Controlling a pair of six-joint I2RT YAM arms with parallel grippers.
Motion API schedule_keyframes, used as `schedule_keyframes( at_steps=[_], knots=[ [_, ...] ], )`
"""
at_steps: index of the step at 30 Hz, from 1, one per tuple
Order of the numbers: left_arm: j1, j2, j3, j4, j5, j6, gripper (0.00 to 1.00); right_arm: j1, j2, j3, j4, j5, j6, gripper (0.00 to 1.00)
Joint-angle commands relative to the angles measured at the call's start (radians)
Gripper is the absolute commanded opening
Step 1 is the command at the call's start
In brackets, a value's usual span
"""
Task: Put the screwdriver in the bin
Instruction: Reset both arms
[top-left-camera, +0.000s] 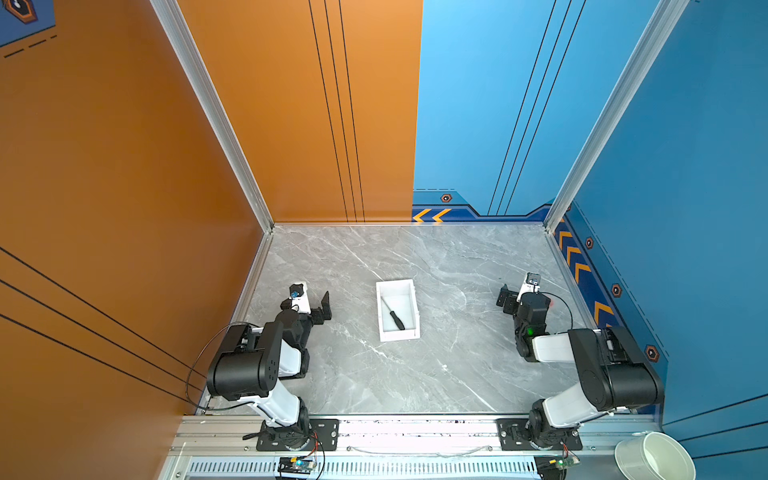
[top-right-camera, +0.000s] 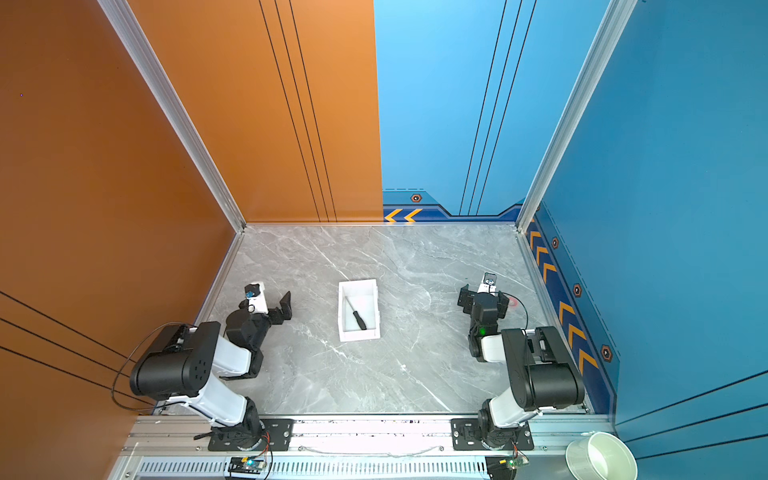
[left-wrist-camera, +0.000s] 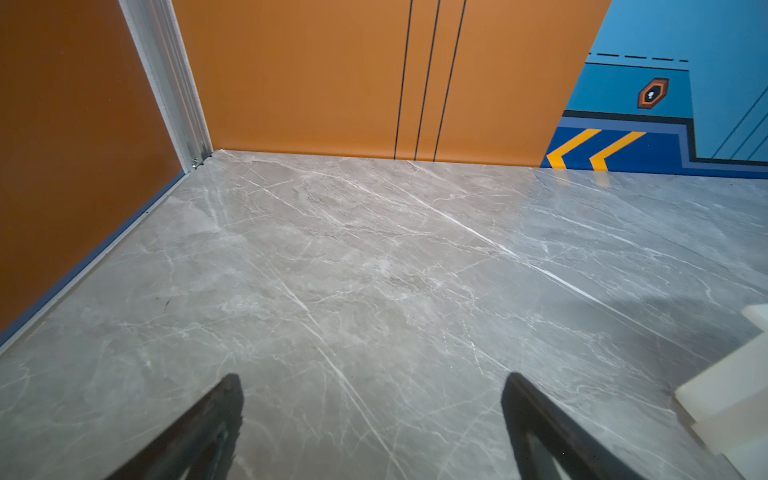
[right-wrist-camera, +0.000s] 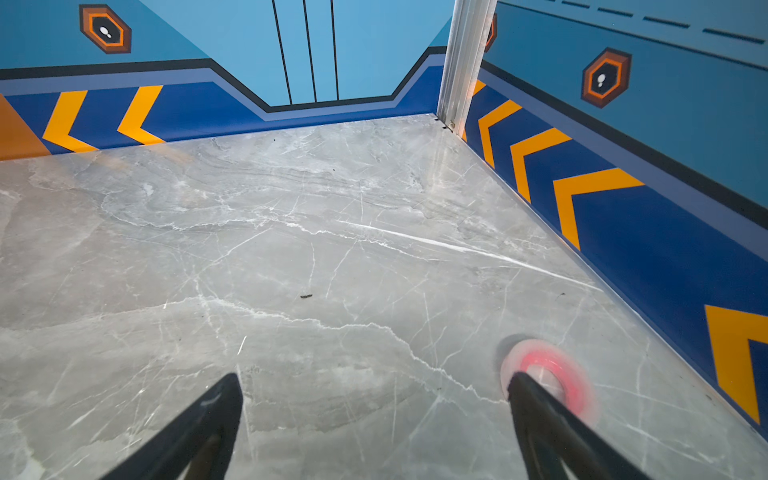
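Screwdriver (top-left-camera: 393, 314): lying flat and slantwise on the floor of the bin (top-left-camera: 399, 335), black handle toward the wall nearest the arm bases, thin shaft toward the far wall; between the two claws, touched by neither.
Bin: upright on the marble table (top-left-camera: 457, 374), open top, nearer the left claw than the right; only one white corner caught in the left wrist view.
Left claw (left-wrist-camera: 372, 384): fingers spread wide apart, nothing between them but bare table; low over the surface, well apart from the screwdriver.
Right claw (right-wrist-camera: 374, 384): fingers likewise wide apart and empty; farther from the bin, on its other side.
Ring (right-wrist-camera: 548, 374): blurred, red and white, on the table at one fingertip of the right claw (contact or mere overlap impossible to tell).
Done: the placement itself, by the look of it. Tool wholly within the walls, no part over the rim, both claws empty and standing off to either side.
Left to do: nothing apparent for the task; at most, parking the arms.
Cup (top-left-camera: 654, 457): round, white, off the table beyond the right arm's base; no part in this job.
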Motion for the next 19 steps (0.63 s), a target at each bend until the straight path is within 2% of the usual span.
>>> schedule_keyframes(
  at_steps=[1, 19],
  knots=[
    [0.009, -0.007, 0.021, -0.021, 0.057, -0.016, 0.98, 0.005, 0.004, 0.013, 0.011, -0.016, -0.019, 1.00],
    [0.012, -0.010, 0.031, -0.038, 0.081, -0.012, 0.98, 0.005, 0.003, 0.013, 0.010, -0.017, -0.019, 1.00]
  ],
)
